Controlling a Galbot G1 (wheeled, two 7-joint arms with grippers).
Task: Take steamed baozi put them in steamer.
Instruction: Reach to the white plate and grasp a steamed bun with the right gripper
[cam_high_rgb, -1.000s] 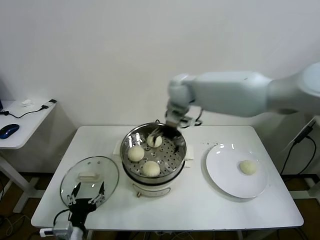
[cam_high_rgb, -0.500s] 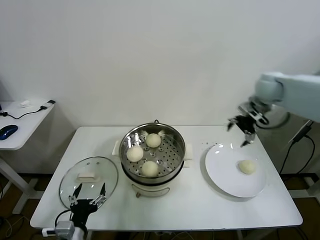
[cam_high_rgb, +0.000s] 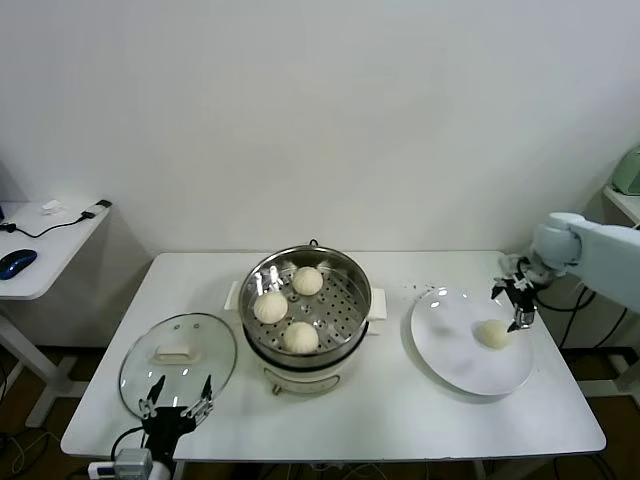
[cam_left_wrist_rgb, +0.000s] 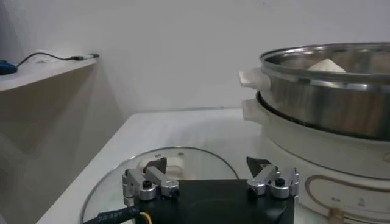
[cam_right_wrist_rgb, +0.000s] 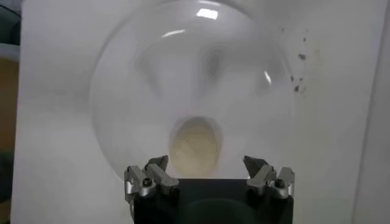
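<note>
White surface (cam_high_rgb: 400, 410) against white wall. Steamer (cam_high_rgb: 307, 306) holds three baozi (cam_high_rgb: 301, 337); plate (cam_high_rgb: 450, 370) holds one. Right gripper (cam_high_rgb: 515, 303) over plate, jaws wide, empty. Left gripper (cam_high_rgb: 178, 409) parked, jaws wide.

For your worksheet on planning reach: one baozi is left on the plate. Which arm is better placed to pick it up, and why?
The right. Its gripper hangs open just above the last baozi on the plate, while the left gripper sits by the glass lid, beyond the steamer.
</note>
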